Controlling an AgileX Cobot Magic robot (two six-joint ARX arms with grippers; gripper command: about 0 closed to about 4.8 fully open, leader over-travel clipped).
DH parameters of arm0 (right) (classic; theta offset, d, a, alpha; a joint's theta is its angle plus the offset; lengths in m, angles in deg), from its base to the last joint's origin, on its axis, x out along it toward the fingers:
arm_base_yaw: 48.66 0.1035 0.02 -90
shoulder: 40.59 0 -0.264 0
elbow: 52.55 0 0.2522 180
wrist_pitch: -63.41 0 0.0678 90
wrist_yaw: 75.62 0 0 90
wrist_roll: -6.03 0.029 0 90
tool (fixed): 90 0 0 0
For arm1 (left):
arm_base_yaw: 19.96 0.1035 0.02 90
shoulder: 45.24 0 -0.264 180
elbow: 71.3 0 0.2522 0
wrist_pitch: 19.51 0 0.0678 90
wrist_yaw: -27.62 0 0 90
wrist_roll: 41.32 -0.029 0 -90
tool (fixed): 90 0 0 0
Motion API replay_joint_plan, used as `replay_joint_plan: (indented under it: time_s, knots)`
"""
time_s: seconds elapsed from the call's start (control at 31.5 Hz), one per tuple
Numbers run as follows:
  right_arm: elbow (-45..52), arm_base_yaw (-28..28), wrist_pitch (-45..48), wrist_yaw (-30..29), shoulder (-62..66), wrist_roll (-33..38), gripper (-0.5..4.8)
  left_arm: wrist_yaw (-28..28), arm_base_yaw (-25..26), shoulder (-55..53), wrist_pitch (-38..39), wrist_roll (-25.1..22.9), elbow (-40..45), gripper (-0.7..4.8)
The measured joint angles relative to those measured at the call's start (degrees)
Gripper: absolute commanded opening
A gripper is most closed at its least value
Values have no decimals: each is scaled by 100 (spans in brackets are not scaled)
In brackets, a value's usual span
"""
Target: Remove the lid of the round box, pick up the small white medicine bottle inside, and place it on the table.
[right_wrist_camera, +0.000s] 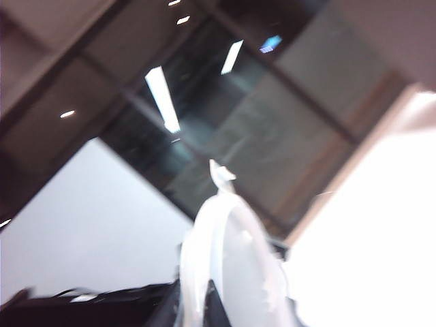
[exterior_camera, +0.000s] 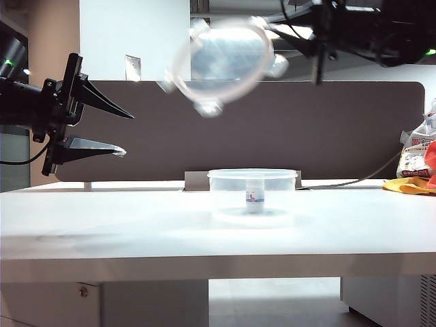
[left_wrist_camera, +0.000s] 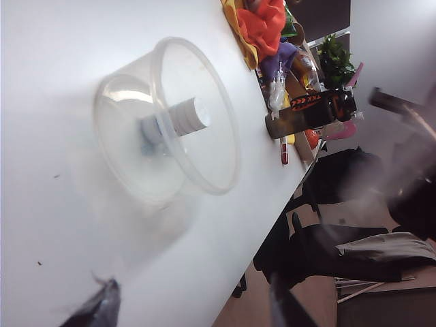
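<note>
Exterior view, lid: the lid is off the tub and high in the air, tilted and blurred, above the round box.
Exterior view, right claw: the right claw hangs from the upper right at the lid's edge; the fingers are pressed together, pinching the rim.
Exterior view, left claw: the left claw is at the left, well apart from the box, fingers spread and empty, pointing toward the middle.
Exterior view, bottle: the small white medicine bottle stands upright inside the open box on the desk.
Left wrist view: the box is open with the bottle in its centre; the spread fingertips are near, not touching. Clutter lies at the desk's far end.
Right wrist view: the lid is clamped edge-on in the right claw; ceiling lights behind.
Step in hand: lid removal judged complete; the lid is being carried aside.
Next move: the left claw should descend into the box, straddle the bottle and close, clearing the rim.
</note>
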Motion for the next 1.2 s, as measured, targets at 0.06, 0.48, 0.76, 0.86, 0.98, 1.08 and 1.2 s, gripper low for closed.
replay_joint_plan:
  time_s: [0.06,0.48,0.76,0.86,0.98,1.08,1.2]
  knots:
    - [0,-232,-358,24,2,-313,-2,-28,-7,2,0,0,0,282]
    - [7,-1764,-1652,190,4,-1558,-3,114,-428,710,238,-118,-643,178]
    - [11,-1764,-2973,295,0,-3045,-4,1593,-1239,920,3394,-2280,-2756,117]
    - [11,-1740,-3440,533,0,-3560,-4,2920,-1613,931,4782,-3462,-3521,117]
    - [-15,-1690,-4070,968,-20,-4306,-4,3958,-1945,929,5742,-4076,-4109,115]
    - [-24,-1611,-4605,1473,-85,-5005,-4,4347,-2083,929,5928,-4140,-4336,115]
    - [-42,-1469,-5440,2374,-153,-5864,52,4697,-2256,929,6030,-4214,-4417,116]
